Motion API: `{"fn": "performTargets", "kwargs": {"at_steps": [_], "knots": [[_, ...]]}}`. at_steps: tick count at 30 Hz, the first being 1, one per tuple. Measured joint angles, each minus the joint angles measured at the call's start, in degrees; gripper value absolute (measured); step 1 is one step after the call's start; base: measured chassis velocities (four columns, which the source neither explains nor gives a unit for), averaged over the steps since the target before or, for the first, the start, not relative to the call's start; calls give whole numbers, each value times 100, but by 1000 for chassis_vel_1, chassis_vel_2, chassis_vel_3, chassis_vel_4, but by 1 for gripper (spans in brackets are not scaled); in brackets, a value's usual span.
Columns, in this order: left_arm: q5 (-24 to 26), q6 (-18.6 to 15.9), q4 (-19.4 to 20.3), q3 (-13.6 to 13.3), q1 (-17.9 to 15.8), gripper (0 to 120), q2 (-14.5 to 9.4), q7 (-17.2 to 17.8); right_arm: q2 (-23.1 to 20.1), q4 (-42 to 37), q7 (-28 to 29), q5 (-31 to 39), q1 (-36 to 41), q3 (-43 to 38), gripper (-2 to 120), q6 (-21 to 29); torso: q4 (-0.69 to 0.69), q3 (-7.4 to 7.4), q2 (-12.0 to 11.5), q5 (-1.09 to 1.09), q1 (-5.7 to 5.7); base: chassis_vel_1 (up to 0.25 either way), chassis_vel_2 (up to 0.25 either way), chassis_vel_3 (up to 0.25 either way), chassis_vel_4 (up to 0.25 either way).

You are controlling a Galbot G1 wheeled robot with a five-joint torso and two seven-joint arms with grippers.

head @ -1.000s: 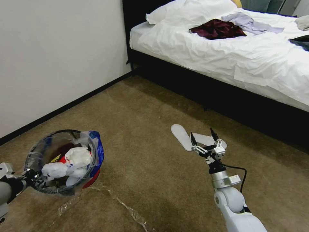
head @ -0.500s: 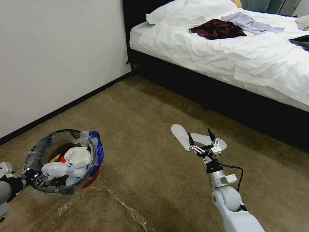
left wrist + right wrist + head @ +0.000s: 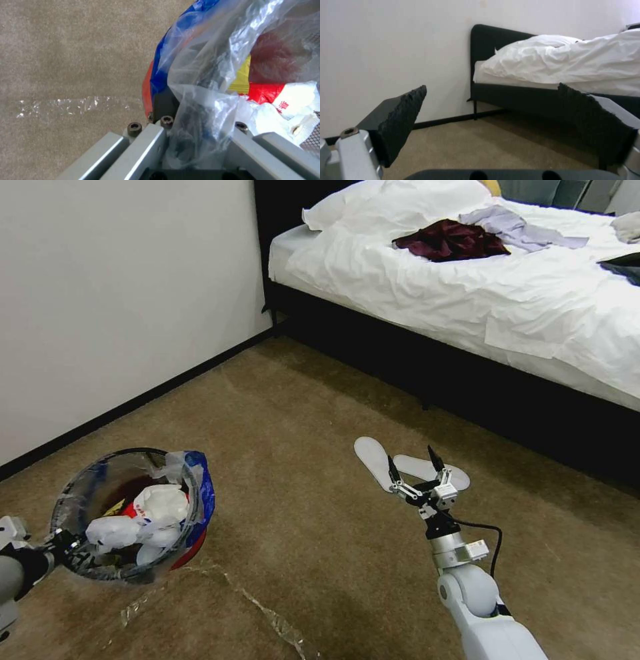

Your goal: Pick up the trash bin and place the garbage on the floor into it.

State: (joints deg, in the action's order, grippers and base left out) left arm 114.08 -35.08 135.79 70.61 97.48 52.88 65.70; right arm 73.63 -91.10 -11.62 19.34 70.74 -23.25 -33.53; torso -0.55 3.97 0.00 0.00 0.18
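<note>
The trash bin [image 3: 193,547], red-based with a dark rim and a clear blue-edged bag, hangs at the lower left in the head view. My left gripper [image 3: 63,543] is shut on its near rim; the left wrist view shows rim and bag [image 3: 200,75] pinched in that gripper [image 3: 196,132]. Garbage lies inside: white tissues [image 3: 160,507], a red wrapper [image 3: 266,91] and a yellow scrap [image 3: 243,75]. A clear plastic strip [image 3: 267,613] lies on the carpet before the bin. My right gripper [image 3: 413,470] stands open and holds nothing, above two flat white insoles [image 3: 370,457].
A black-framed bed [image 3: 467,380] with white bedding and clothes fills the right and back. A white wall [image 3: 100,313] with a dark baseboard runs along the left. Brown carpet [image 3: 287,433] stretches between the bin and the bed.
My right gripper has drifted slightly left and a little lower over the insoles, still open. The bin and left gripper have not moved.
</note>
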Motion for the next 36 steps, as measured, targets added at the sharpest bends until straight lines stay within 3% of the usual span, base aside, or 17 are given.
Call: {"fn": "performTargets", "kwargs": {"at_steps": [36], "knots": [[20, 0, 97, 64, 72, 0, 70, 2, -11, -54, 31, -65, 48, 15, 100, -54, 0, 0, 0, 0, 0, 0, 0, 0, 0]]}}
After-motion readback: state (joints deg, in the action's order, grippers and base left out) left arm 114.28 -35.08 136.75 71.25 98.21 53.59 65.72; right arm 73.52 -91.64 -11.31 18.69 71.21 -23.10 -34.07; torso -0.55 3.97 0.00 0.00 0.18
